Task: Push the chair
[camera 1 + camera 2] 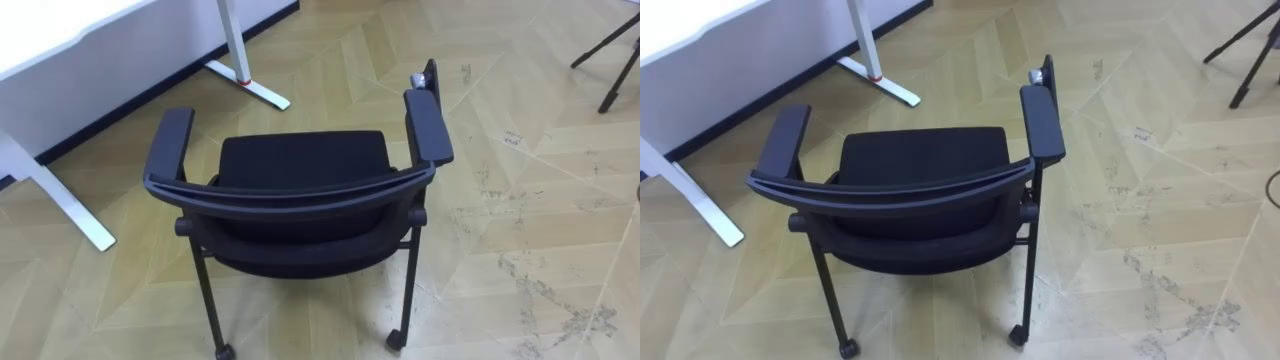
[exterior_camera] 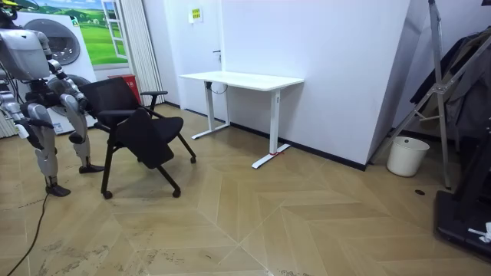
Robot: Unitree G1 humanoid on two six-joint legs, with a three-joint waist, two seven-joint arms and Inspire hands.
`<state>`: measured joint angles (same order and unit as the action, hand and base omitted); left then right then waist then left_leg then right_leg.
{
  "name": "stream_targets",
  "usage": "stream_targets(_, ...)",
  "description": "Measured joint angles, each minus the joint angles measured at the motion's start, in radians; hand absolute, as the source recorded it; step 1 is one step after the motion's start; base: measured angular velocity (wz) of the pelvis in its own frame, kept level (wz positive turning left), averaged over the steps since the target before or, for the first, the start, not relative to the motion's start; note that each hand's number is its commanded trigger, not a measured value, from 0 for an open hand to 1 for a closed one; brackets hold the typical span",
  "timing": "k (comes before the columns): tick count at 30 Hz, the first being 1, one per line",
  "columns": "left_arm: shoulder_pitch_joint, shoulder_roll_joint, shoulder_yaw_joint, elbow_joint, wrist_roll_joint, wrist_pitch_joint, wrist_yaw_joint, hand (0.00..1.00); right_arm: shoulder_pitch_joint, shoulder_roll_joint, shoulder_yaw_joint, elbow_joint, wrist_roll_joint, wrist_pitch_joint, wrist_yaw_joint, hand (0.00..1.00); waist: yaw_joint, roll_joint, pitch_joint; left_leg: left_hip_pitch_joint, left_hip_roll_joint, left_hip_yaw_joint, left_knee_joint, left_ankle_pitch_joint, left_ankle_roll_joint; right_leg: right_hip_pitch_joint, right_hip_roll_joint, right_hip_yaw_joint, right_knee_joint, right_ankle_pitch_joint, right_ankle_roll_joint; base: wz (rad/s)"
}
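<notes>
I am looking down on the black chair [image 1: 300, 190] from behind. Its curved backrest rail [image 1: 290, 195] is the nearest part to me and runs crosswise, left to right. The two armrests point away from me across the wooden floor [image 1: 520, 230] towards the white bench [image 1: 90, 60] ahead and to my left. So the chair's push axis runs straight out from the robot, back to front, and its casters sit on the floor below the rail. In the room view the robot stands upright just behind the backrest, at that view's left, with both arms hanging low at its sides and not up on the rail. The left robot hand [image 2: 75, 138] hangs on the chair's side, just beside the rear of the frame. The right robot hand [image 2: 29, 130] is further from it. Both are too small for me to tell whether they are spread or closed, and I see neither holding anything. The chair sits a little left of centre in my eye views, so I judge the left arm the nearer one. To push it straight, though, I would bring both hands up onto the rail, one towards each end. A push from one side would likely swing the chair round on its casters towards the bench leg [image 1: 250, 85].
</notes>
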<state>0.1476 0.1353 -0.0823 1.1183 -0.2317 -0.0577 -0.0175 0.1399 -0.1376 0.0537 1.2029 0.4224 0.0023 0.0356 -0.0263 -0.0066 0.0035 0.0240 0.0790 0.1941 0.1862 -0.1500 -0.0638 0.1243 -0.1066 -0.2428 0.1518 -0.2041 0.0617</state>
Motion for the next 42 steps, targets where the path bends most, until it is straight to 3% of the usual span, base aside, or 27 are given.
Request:
stream_targets(13, 0.014, 0.000, 0.009, 0.000, -0.004, -0.006, 0.039, 0.00, 0.011, 0.006, -0.039, -0.001, 0.041, 0.000, -0.039, 0.00, -0.005, -0.004, 0.0025, 0.002, -0.001, 0.004, 0.000, 0.000, 0.000, 0.002, 0.000, 0.007, -0.002, -0.001, 0.002, -0.01)
stream_targets(25, 0.052, -0.013, 0.128, -0.002, -0.070, -0.006, 0.116, 0.00, 0.016, 0.016, -0.090, 0.014, 0.053, 0.002, -0.069, 0.00, -0.012, 0.002, -0.0017, 0.002, -0.001, 0.000, 0.001, 0.000, 0.000, 0.004, 0.000, 0.005, -0.003, -0.001, 0.002, 0.01)
stream_targets(29, 0.068, -0.008, 0.188, -0.010, -0.011, -0.006, 0.195, 0.00, 0.020, 0.014, -0.120, 0.020, 0.043, 0.008, -0.084, 0.00, -0.006, 0.003, -0.0005, 0.004, -0.001, 0.000, 0.002, 0.000, 0.000, 0.006, -0.001, 0.003, -0.001, -0.001, 0.002, 0.00)
stream_targets(30, 0.068, -0.007, 0.209, -0.019, 0.013, -0.006, 0.224, 0.00, 0.017, 0.012, -0.120, 0.021, 0.039, 0.008, -0.089, 0.00, 0.000, 0.009, -0.0039, 0.005, -0.001, 0.000, 0.003, 0.000, 0.000, 0.007, -0.001, 0.004, -0.001, -0.001, 0.002, 0.00)
stream_targets(32, 0.072, -0.003, 0.254, -0.027, 0.077, -0.006, 0.284, 0.00, 0.015, 0.009, -0.127, 0.041, 0.028, 0.008, -0.089, 0.00, 0.004, 0.016, 0.0004, 0.010, -0.001, -0.005, 0.003, 0.000, 0.000, 0.016, 0.000, 0.001, -0.002, -0.001, 0.002, 0.05)
stream_targets(36, 0.063, 0.015, 0.283, -0.045, 0.188, -0.004, 0.370, 0.00, 0.008, 0.004, -0.148, 0.050, 0.010, 0.009, -0.085, 0.00, 0.004, 0.026, 0.0005, 0.011, -0.001, -0.007, 0.005, 0.000, 0.000, 0.019, 0.000, -0.002, -0.001, -0.001, 0.002, 0.02)
stream_targets(38, 0.057, 0.031, 0.317, -0.126, 0.254, 0.003, 0.417, 0.00, 0.005, -0.004, -0.158, 0.044, 0.006, 0.011, -0.077, 0.00, 0.003, 0.033, 0.0002, 0.011, -0.001, -0.007, 0.006, 0.000, 0.000, 0.020, 0.000, -0.002, 0.000, -0.001, 0.002, 0.00)
stream_targets(42, 0.028, 0.064, 0.315, -0.233, 0.347, 0.004, 0.499, 0.00, -0.003, -0.026, -0.176, 0.041, -0.003, 0.013, -0.075, 0.00, -0.009, 0.053, 0.0010, 0.025, -0.002, -0.007, 0.002, 0.000, 0.000, 0.033, 0.000, 0.006, -0.001, -0.001, 0.002, 0.00)
